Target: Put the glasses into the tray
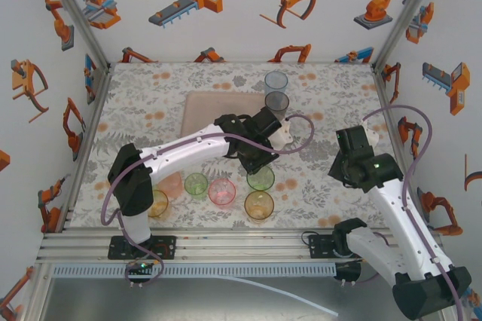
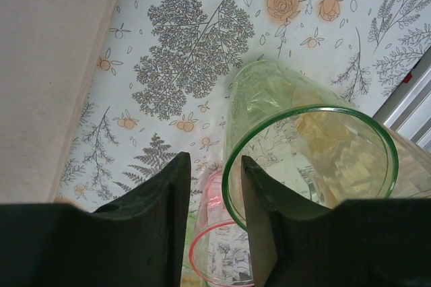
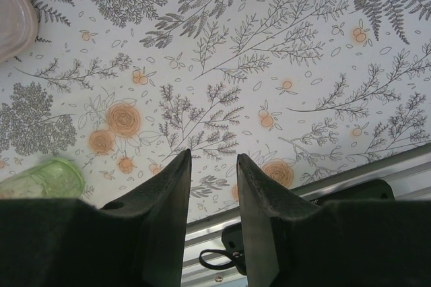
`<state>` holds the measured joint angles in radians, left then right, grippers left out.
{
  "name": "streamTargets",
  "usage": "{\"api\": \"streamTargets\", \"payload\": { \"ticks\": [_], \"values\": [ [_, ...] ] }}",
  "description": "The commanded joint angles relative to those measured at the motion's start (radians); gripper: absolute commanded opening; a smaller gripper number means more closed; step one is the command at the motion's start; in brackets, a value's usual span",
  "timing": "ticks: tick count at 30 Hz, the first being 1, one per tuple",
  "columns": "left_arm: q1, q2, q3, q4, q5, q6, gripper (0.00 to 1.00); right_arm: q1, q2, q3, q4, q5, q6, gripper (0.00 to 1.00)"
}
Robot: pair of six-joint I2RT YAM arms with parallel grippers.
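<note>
The left gripper [image 2: 215,159] straddles the rim wall of a green tumbler [image 2: 269,98] standing on the floral table [image 2: 195,65] near the pink tray [image 2: 47,65], whether pinching it I cannot tell, while the right gripper [image 3: 214,160] hangs slightly spread, holding nothing, above the table.

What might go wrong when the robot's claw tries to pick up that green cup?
1. The left claw seems to have only the thin rim of the green see-through plastic tumbler between its fingers. With such a small hold, the tumbler might tilt or slip out when it is lifted.
2. The pink see-through plastic tumbler stands right next to the green one, just under the claw. It could get bumped and knocked over.
</note>
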<state>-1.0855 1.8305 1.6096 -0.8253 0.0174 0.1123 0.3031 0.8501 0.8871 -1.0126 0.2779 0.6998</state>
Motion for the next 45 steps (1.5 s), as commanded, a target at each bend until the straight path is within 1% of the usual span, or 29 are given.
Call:
{"api": "streamTargets", "payload": {
  "ticks": [1,4,8,10,11,15,19,26,31,40,45],
  "values": [
    [-0.006,0.014,-0.008,-0.001,-0.014,-0.013,0.33,-0.006,-0.007,-0.013,0.009,-0.002,0.001,0.34],
    [-0.006,0.013,-0.009,-0.002,-0.022,-0.013,0.27,-0.007,-0.007,-0.014,0.010,-0.003,0.001,0.34],
    [-0.008,0.014,-0.007,-0.002,-0.039,-0.015,0.24,-0.006,-0.008,-0.016,0.012,-0.003,0.001,0.34],
    [-0.008,0.015,-0.005,-0.003,-0.049,-0.016,0.15,-0.006,-0.008,-0.019,0.013,-0.005,0.000,0.34],
    [-0.008,0.015,-0.005,-0.003,-0.055,-0.015,0.13,-0.006,-0.008,-0.018,0.014,-0.005,0.001,0.34],
    [-0.011,0.015,-0.003,-0.005,-0.072,-0.013,0.12,-0.006,-0.009,-0.017,0.013,-0.005,0.000,0.34],
    [-0.011,0.010,-0.001,-0.006,-0.090,-0.011,0.05,-0.006,-0.011,-0.017,0.014,-0.006,-0.001,0.34],
    [-0.006,0.004,0.017,-0.018,-0.139,-0.005,0.05,-0.006,-0.009,-0.019,0.017,-0.007,-0.002,0.34],
    [0.014,-0.003,0.041,-0.035,-0.135,-0.003,0.05,-0.006,-0.009,-0.019,0.017,-0.009,-0.003,0.34],
    [0.111,-0.052,0.080,-0.070,-0.084,0.003,0.05,-0.006,0.000,-0.013,0.015,-0.013,-0.008,0.34],
    [0.151,-0.074,0.100,-0.080,-0.096,0.031,0.05,-0.007,0.013,-0.006,0.014,-0.014,-0.015,0.34]
  ]
}}
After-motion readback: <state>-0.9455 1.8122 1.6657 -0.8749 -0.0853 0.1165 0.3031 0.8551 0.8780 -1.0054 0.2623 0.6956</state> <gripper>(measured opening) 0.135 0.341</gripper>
